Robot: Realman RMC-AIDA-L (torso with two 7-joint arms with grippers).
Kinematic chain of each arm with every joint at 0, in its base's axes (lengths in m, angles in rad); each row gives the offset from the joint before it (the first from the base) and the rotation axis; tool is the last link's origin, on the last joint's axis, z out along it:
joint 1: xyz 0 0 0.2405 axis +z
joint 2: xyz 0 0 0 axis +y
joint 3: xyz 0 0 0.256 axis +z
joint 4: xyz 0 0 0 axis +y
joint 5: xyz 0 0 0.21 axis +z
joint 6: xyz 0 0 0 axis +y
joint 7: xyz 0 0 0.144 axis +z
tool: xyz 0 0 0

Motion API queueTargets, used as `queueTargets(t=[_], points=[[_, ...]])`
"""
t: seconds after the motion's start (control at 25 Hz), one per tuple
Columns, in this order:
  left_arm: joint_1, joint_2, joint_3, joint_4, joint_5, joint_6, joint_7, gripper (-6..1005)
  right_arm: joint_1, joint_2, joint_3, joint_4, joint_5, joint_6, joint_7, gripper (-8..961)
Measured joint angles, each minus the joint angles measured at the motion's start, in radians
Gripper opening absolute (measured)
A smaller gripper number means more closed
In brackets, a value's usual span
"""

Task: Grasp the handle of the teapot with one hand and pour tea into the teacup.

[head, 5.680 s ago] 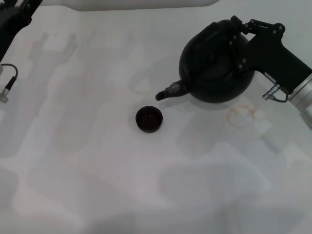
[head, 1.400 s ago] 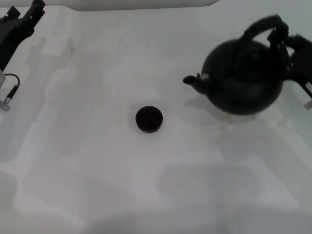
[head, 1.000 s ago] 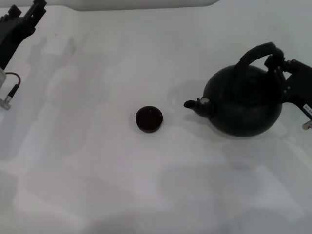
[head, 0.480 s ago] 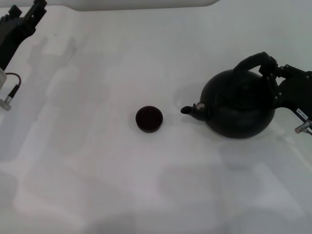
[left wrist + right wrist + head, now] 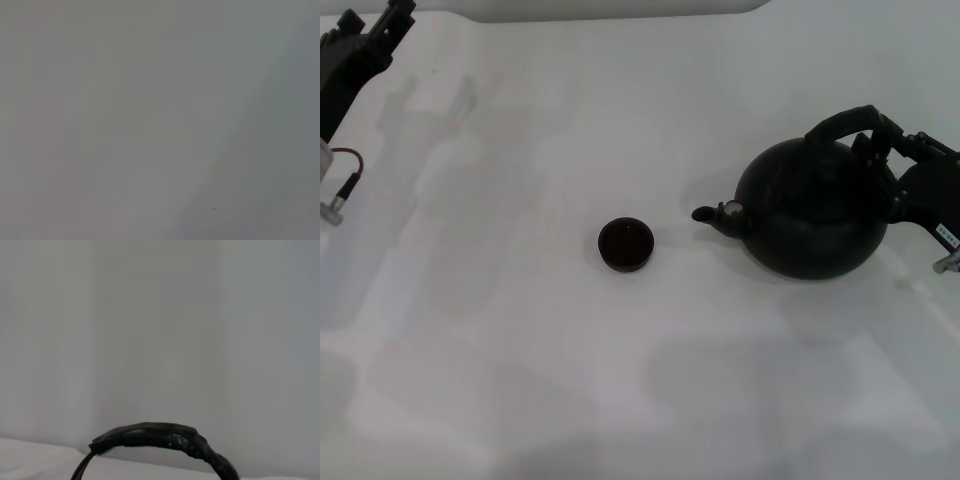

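Upright, the teapot (image 5: 810,212) sat on the counter (image 5: 520,350), spout toward the dark-lined teacup (image 5: 626,243).
My right pincer (image 5: 892,152) gripped its handle (image 5: 840,124); the parked left pincer was wide open.

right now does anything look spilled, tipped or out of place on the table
Nothing stands out. The teapot sits upright on the white table, spout toward the teacup, which stands apart from it with no puddle around either. The right gripper is at the handle; the left gripper is parked far left.
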State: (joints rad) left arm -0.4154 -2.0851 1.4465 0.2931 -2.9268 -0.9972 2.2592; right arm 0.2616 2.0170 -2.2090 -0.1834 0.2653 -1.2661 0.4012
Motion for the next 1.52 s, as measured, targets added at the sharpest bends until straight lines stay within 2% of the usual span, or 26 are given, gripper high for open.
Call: queueTargets(t=[0.2,0.4,0.64,0.84,1.08,1.28,1.52], points=[[0.0,0.0,0.0,0.0,0.0,0.0,0.0,877,0.003,-0.001,-0.005,0.001,-0.006,-0.009,0.095,298],[0.0,0.002,0.0,0.0,0.0,0.0,-0.001,877,-0.008,-0.003,-0.005,0.002,-0.007,-0.056,0.171,519],[0.0,0.002,0.0,0.0,0.0,0.0,0.002,877,-0.071,-0.004,0.003,0.011,-0.001,-0.166,0.162,760],[-0.001,0.002,-0.005,0.0,0.0,0.004,0.008,877,-0.095,-0.001,0.012,0.05,0.001,-0.22,0.121,884],[-0.003,0.001,-0.006,0.001,0.0,0.01,0.059,876,-0.102,0.01,0.121,0.006,0.079,-0.177,0.005,879],[-0.003,0.0,-0.008,0.0,-0.001,0.01,0.076,876,-0.094,0.011,0.123,-0.074,0.184,-0.071,-0.1,878],[0.0,-0.001,-0.008,-0.003,-0.002,0.01,0.077,876,-0.091,0.011,0.121,-0.105,0.201,-0.019,-0.131,875]])
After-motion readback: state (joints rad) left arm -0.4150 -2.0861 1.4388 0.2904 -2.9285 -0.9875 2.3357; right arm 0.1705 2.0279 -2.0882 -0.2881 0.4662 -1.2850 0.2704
